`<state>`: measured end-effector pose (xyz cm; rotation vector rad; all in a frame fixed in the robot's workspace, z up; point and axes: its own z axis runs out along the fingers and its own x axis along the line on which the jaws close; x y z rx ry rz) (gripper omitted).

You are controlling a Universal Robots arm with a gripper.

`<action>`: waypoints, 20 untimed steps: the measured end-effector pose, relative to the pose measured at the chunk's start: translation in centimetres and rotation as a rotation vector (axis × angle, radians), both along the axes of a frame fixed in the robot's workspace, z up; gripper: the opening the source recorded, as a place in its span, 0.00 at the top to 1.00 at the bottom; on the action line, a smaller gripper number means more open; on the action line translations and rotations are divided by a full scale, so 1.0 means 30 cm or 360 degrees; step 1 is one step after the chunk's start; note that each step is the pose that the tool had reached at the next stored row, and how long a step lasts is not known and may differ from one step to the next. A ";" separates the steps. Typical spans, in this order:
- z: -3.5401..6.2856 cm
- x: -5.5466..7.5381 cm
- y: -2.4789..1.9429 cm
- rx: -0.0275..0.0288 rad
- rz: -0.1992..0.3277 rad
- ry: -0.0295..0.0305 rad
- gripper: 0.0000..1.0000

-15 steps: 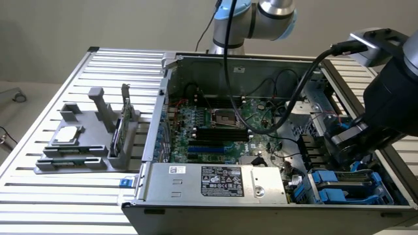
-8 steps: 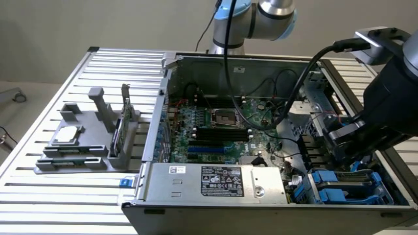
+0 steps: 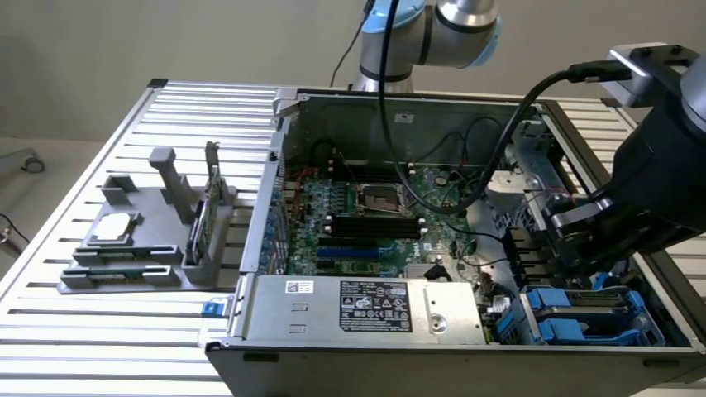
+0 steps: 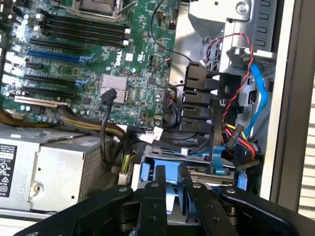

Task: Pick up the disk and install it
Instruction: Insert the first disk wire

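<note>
Hovering above the drive bay, exterior view's lower right, it seems; claw (image 4: pixel 172 172) empty; needs straight aim.

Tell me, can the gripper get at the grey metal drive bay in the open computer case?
Probably yes. The gripper, fingers apart and empty, hangs just above that bay; the case stands open, though a blue cable runs close.

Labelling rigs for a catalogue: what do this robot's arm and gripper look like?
The arm is silver with light-blue joint caps; its black wrist carries a grey box and a looping black cable. The gripper is black, with flat bolted fingers.
</note>
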<state>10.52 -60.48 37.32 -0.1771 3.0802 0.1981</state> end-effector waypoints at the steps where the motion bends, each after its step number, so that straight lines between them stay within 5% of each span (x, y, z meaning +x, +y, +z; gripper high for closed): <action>1: -0.001 0.002 0.000 0.00114 -0.0008 -0.00001 0.76; 5: -0.002 0.018 0.000 0.00566 -0.0030 -0.00001 0.76; 7: -0.003 0.022 0.000 0.00705 -0.0049 -0.00004 0.76; 20: -0.003 0.023 0.000 0.00754 -0.0360 -0.00077 0.76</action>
